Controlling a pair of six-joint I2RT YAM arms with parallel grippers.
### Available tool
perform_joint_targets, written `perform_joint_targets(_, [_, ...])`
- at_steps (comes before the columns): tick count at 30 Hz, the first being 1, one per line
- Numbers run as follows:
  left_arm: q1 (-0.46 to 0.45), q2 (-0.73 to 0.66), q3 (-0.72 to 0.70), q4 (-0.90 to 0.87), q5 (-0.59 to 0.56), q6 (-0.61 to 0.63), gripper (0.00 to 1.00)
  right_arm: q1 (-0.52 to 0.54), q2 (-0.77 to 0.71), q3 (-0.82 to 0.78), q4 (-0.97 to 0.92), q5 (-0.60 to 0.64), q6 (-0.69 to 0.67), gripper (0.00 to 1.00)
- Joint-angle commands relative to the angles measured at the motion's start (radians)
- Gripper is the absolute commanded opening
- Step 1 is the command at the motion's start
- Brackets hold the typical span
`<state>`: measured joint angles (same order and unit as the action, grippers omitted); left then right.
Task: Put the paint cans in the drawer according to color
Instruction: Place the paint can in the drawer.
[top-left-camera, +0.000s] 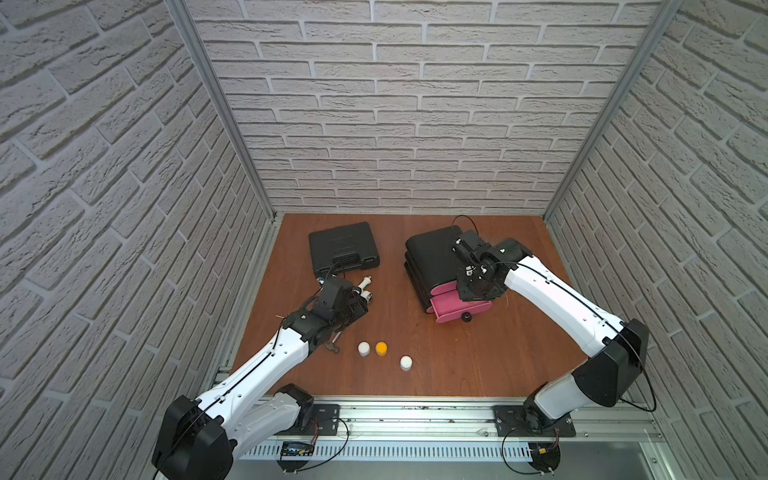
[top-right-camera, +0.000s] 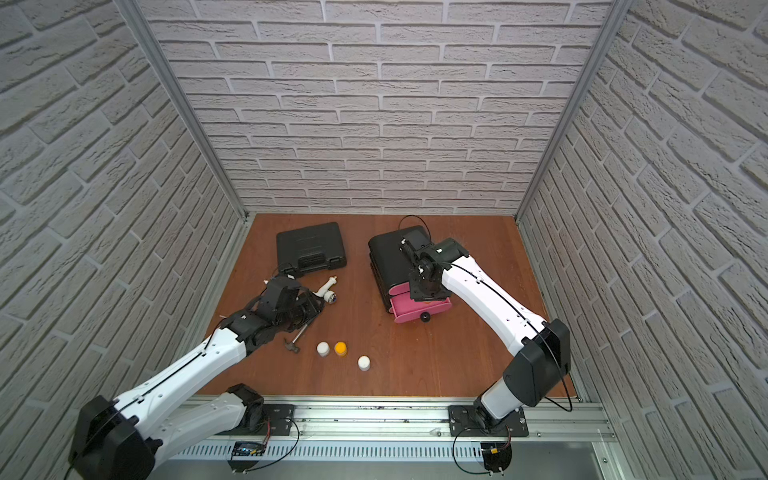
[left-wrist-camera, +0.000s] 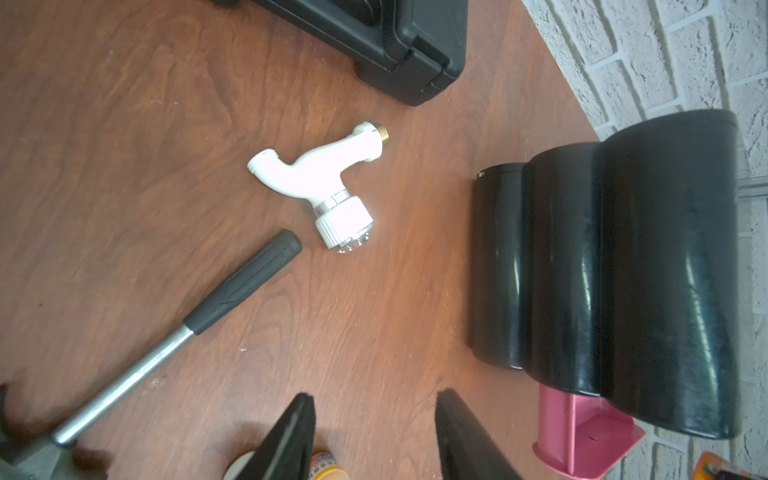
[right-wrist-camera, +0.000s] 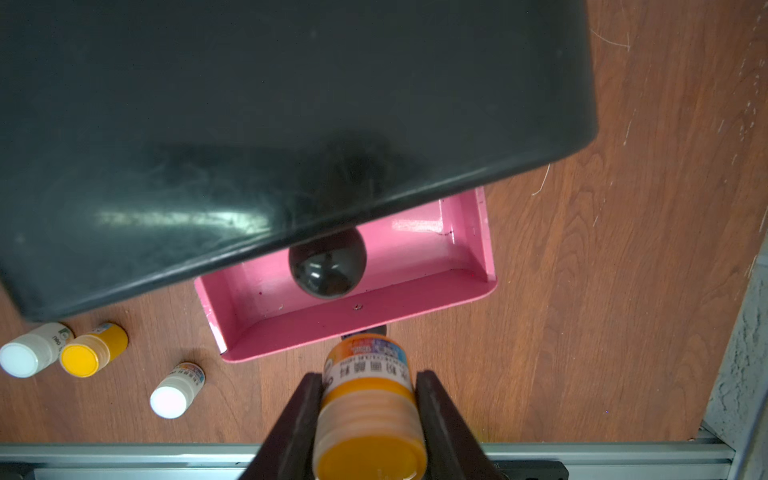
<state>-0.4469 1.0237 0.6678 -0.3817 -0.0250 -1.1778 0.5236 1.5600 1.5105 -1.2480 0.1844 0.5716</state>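
Note:
My right gripper (right-wrist-camera: 369, 374) is shut on an orange-yellow paint can (right-wrist-camera: 368, 415), which hangs over the front edge of an open pink drawer (right-wrist-camera: 353, 318). What shows of that tray is bare. It is the middle drawer of the black chest (top-left-camera: 432, 257), pulled out in both top views. Two white paint cans (top-left-camera: 363, 348) (top-left-camera: 406, 363) and one orange-yellow paint can (top-left-camera: 381, 348) stand on the table near the front. My left gripper (left-wrist-camera: 374, 395) hovers open and empty left of them, near the hammer.
A flat black tool case (top-left-camera: 343, 249) lies at the back left. A white pipe fitting (left-wrist-camera: 324, 183) and a hammer (left-wrist-camera: 232, 291) lie by my left gripper. Brick walls close in three sides, and a metal rail (top-left-camera: 415, 415) runs along the front.

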Motion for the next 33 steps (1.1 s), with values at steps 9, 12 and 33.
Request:
perform_joint_targets(9, [-0.029,0.050,0.057,0.053,0.007,0.018,0.52,-0.095,0.071,-0.070,0.116,-0.068,-0.042,0.25])
perform_joint_targets(12, [-0.029,0.052,0.057,0.056,0.008,0.018,0.52,-0.099,0.064,-0.086,0.122,-0.070,-0.046,0.26])
perform_joint_targets(33, [-0.062,0.124,0.083,0.138,0.066,0.035,0.58,-0.107,0.027,-0.136,0.177,-0.058,-0.065,0.43])
